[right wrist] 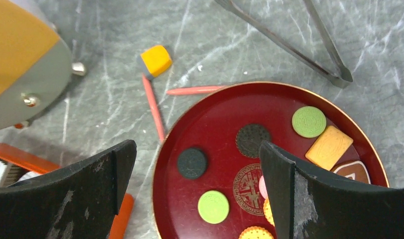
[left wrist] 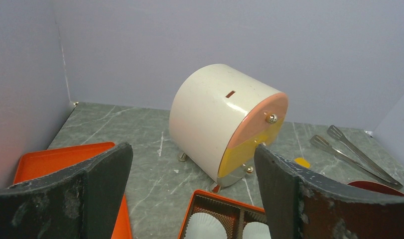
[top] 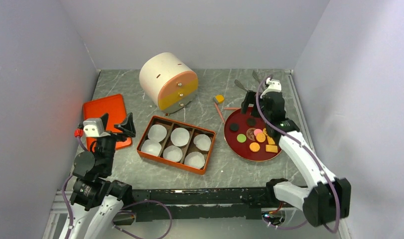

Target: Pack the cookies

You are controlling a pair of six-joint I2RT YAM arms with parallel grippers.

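Note:
The cookies lie on a round red plate (top: 239,152): black (right wrist: 192,163), dark patterned (right wrist: 252,140), two green (right wrist: 213,206), an orange-yellow square (right wrist: 329,147), brown (right wrist: 354,172) and orange (right wrist: 255,233) ones, with a pink one half hidden behind my right finger. My right gripper (right wrist: 196,149) is open and empty, hovering over the plate's left half, also seen in the top view (top: 252,104). An orange box (top: 176,144) holds several white paper cups. My left gripper (top: 116,123) is open and empty, raised left of the box, and shows in the left wrist view (left wrist: 192,154).
A cream drum-shaped cabinet (top: 167,80) with pink and yellow drawer fronts stands behind the box. An orange lid (top: 106,117) lies at the left. Metal tongs (right wrist: 289,45), a yellow block (right wrist: 156,59) and two red sticks (right wrist: 153,107) lie beyond the plate.

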